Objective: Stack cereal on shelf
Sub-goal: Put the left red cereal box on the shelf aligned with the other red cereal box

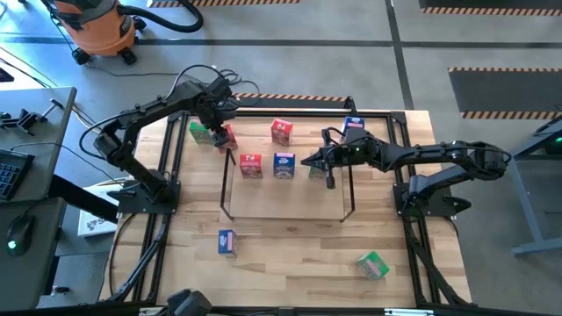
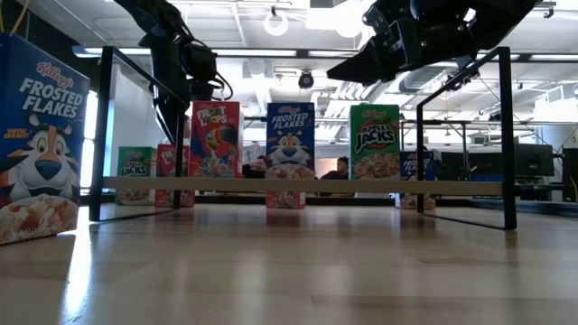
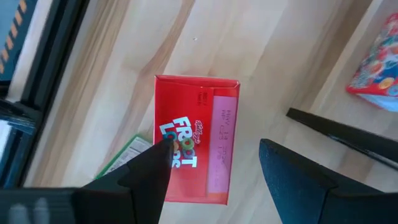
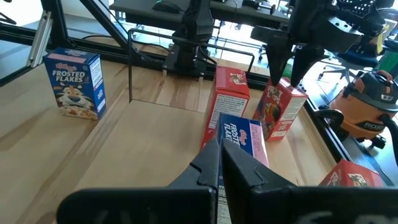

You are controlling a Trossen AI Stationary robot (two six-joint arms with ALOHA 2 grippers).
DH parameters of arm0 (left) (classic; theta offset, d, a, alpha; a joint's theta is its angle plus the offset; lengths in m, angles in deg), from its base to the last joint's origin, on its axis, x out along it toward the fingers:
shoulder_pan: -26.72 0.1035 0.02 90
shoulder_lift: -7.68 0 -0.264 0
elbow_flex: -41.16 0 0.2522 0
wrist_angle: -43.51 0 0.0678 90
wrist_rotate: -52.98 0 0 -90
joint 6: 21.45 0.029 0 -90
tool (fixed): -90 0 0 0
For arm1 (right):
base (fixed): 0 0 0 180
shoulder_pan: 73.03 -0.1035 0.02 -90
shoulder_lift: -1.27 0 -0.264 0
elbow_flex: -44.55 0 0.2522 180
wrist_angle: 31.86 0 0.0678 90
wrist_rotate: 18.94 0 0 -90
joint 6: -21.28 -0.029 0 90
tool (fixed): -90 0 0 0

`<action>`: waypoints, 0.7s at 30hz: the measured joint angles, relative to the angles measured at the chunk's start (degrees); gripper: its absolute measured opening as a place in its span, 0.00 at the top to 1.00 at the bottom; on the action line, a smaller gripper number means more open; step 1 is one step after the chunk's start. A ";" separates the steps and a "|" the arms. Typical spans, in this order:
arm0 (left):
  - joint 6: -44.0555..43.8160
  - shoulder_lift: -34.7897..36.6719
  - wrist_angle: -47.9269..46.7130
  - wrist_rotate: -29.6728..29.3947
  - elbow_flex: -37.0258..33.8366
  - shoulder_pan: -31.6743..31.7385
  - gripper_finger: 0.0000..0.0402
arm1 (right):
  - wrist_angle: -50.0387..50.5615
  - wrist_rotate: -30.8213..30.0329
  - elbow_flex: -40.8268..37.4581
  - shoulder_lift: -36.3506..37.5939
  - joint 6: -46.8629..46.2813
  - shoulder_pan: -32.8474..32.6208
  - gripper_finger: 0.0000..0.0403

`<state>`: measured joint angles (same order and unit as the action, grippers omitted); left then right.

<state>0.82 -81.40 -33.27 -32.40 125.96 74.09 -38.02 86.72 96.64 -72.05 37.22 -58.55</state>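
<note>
Overhead, the shelf, a light wooden board between thin black metal end frames, occupies the centre of the table. The left gripper hovers at upper left of centre, fingers spread wide directly over a red Froot Loops box that stands beside a green box. The right gripper, at centre right, has its fingers pressed narrowly together with nothing visibly between them, poised near the green box in the shelf row, though contact is hard to judge. That row also holds a red box and a blue box.
</note>
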 joint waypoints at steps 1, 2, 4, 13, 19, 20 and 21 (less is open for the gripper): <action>0.22 0.00 0.17 -0.31 -0.01 0.00 0.42 | 0.00 0.00 0.00 0.00 0.00 0.00 1.00; 0.34 0.00 0.30 -0.44 -0.01 -0.01 0.42 | 0.04 0.00 0.00 0.01 0.00 0.00 1.00; 0.32 0.07 0.35 -0.48 -0.04 -0.19 0.42 | 0.32 0.00 0.01 0.01 0.00 0.00 1.00; 0.32 0.17 0.06 -3.32 0.33 -0.31 0.42 | 0.40 0.00 0.00 0.02 0.00 0.00 1.00; -0.65 0.22 -0.36 -3.23 0.69 -0.94 0.42 | 0.40 0.00 0.02 0.02 0.00 0.00 1.00; -0.67 0.22 -0.37 -3.23 0.69 -1.05 0.42 | 0.40 0.00 0.01 0.02 0.00 0.00 1.00; -0.68 0.22 -0.35 -3.20 0.69 -1.05 0.42 | 0.40 0.00 0.02 0.02 0.00 0.00 1.00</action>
<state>0.14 -81.18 -33.62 -35.61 126.64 73.04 -37.62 86.72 96.66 -72.03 37.22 -58.55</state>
